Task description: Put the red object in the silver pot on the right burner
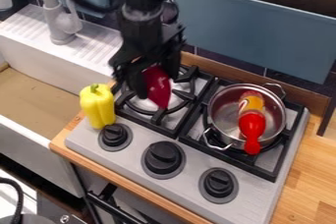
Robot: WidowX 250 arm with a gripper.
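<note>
While a red object (pixel 158 90), perhaps a vegetable, is grasped by the gripper (pixel 154 78) above the stove's (pixel 190 168) left side, a bottle (pixel 251 122) is held in the silver pot (pixel 224 112) on its right.

Pot (pixel 224 109) seated on stove (pixel 190 178), right of frame; bottle (pixel 252 126) placed in it. Pepper (pixel 98 107) set left, between sink (pixel 26 139) and burners.
</note>
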